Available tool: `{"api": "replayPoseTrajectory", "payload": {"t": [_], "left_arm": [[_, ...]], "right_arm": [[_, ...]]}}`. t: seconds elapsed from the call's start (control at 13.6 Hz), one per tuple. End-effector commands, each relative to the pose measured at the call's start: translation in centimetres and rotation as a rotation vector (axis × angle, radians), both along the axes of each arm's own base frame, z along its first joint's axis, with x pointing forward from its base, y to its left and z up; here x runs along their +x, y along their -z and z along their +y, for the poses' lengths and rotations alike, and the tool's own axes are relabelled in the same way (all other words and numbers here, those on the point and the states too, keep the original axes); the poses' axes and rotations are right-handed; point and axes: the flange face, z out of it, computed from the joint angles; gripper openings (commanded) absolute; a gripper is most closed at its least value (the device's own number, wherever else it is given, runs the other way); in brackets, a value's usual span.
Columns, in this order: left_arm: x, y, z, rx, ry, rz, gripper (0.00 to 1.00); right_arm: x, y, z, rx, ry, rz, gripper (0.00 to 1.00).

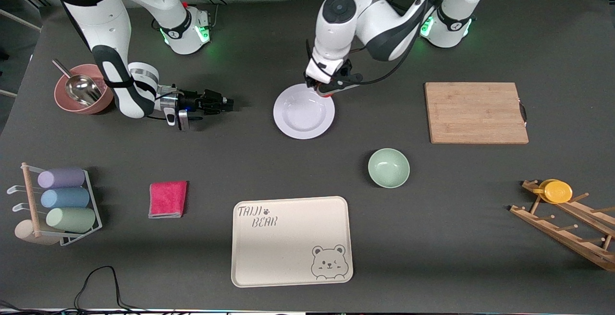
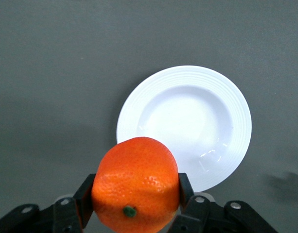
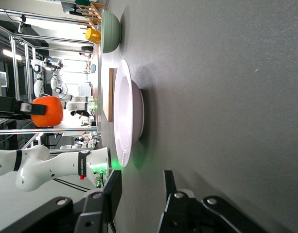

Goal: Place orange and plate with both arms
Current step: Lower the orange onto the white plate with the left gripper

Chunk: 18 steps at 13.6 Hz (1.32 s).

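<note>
The right claw [image 1: 229,104] sits low over the bench [image 1: 250,171], toward the right arm's end from the plate [image 1: 303,111], lying sideways with its fingers [image 3: 112,191] parted and gripping nothing. The white plate rests flat on the bench, near its middle. The left claw [image 1: 328,89] hangs over the plate's rim, clenched on the orange [image 2: 135,184], which is held up in the air.
</note>
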Motion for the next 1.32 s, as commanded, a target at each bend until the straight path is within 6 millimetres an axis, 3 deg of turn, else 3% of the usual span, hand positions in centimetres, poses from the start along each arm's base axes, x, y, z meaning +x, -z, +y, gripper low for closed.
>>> {"api": "replayPoseTrajectory", "payload": {"t": [0.0, 0.15, 0.51, 0.88, 1.1, 1.17, 1.25], "left_arm": [[0.6, 1.5, -3.4, 0.008, -0.048, 0.004, 0.00], [0.7, 3.0, -4.7, 0.016, -0.071, 0.008, 0.00], [1.6, 8.7, -6.8, 0.062, -0.110, 0.000, 0.00], [1.4, 11.7, -7.7, 0.004, -0.156, 0.011, 0.00], [1.8, 13.1, -7.3, 0.030, -0.158, -0.005, 0.00], [1.8, 13.1, -7.2, 0.031, -0.161, -0.005, 0.35], [1.8, 13.1, -7.2, 0.035, -0.159, -0.005, 0.99]], "right_arm": [[0.2, 0.1, 0.1, 0.015, 0.012, -0.028, 0.36], [0.2, 0.1, 0.1, 0.015, 0.014, -0.027, 0.31], [-0.3, 1.6, -0.4, 0.000, 0.048, 0.008, 0.31], [-0.1, 1.9, -0.5, -0.004, 0.054, 0.012, 0.31], [-0.2, 2.2, -0.6, -0.008, 0.056, 0.022, 0.32], [-0.2, 2.2, -0.6, -0.008, 0.057, 0.025, 0.32], [-0.2, 2.2, -0.6, -0.008, 0.058, 0.026, 0.32]]}}
